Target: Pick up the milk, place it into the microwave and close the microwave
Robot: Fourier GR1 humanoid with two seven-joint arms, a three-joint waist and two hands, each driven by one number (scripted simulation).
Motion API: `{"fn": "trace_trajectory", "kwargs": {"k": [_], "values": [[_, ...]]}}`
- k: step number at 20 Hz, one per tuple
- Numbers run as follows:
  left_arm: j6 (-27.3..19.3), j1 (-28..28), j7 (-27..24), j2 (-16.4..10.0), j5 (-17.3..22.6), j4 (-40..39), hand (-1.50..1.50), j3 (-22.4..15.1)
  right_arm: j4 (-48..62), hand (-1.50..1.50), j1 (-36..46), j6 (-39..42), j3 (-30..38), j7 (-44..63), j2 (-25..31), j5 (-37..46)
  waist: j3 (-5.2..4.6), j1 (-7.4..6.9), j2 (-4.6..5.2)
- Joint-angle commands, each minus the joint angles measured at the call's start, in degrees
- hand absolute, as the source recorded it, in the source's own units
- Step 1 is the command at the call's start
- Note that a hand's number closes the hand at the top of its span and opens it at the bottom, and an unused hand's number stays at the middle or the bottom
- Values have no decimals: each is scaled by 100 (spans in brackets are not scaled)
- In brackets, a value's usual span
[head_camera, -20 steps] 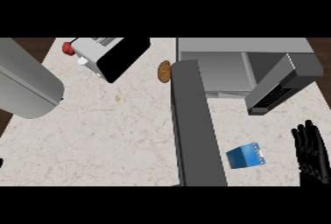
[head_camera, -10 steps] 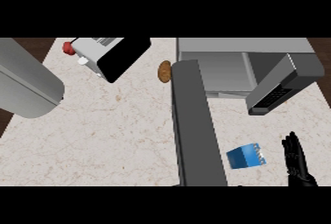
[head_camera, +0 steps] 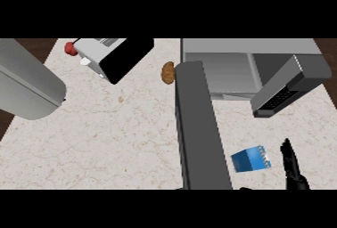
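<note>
Milk [head_camera: 251,159], a small blue carton, sits on the counter [head_camera: 99,142] close to the near edge, twd the right corner, turned a bit askew. It's not lifted and not gripped. R hand [head_camera: 290,165] is just beside it, on the side nearer the counter's right edge. The hand is seen edge-on, fingers straight & pointing twd the far edge, w/ nothing held. A thin strip of counter shows betw hand & carton, so no contact yet. L hand isn't in view.

Microwave [head_camera: 223,67] stands at the far right corner, a grey box w/ a lighter inside showing. A long dark slab [head_camera: 197,129] runs from its left side down to the near edge. It's prob the door swung open, tho can't be sure from above. A dark block [head_camera: 284,89] w/ keypad-like dots leans at the microwave's right side; can't tell what part it is.

Progress: none of the 3 steps done; the hand is only placed next to the carton. Left to do: curl fingers round the carton, lift, carry it twd the far edge & into the cavity, let go, shut the door.

Not involved: white appliance [head_camera: 97,48] w/ a separate red item beside it at the far left corner, brown round item [head_camera: 168,72] by the slab's far end, and a big grey shape [head_camera: 30,87] over the left edge.
</note>
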State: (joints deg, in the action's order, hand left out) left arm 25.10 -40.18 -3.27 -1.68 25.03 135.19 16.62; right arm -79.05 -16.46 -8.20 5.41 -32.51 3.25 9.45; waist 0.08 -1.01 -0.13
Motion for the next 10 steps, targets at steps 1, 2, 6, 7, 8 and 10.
{"fn": "trace_trajectory", "kwargs": {"k": [1, 2, 6, 7, 8, 10], "values": [[250, -356, 154, -193, 1145, 665, -150, 382, 1109, -150, 585, 6, 280, -522, 122, -43, 2, -44, 2], [411, -370, -131, -20, 906, 451, -150, 306, 1269, -150, 552, -125, 134, -693, -49, 99, 0, -31, -1], [496, -547, -150, 96, 942, 612, -150, 306, 1919, -150, 961, -42, 326, -999, -35, -72, 1, -38, 0], [111, -277, 117, 157, 686, 720, -150, -49, 2011, -150, 995, 322, 494, -1149, 247, -286, 4, 24, 13], [489, -555, -104, 70, 980, 612, -150, 327, 2382, -150, 1226, 141, 520, -1330, 114, -231, 3, -31, 4], [430, -498, -9, 35, 1091, 543, -150, 388, 2733, -150, 1479, 231, 564, -1478, 74, -310, 3, -20, 9]]}}
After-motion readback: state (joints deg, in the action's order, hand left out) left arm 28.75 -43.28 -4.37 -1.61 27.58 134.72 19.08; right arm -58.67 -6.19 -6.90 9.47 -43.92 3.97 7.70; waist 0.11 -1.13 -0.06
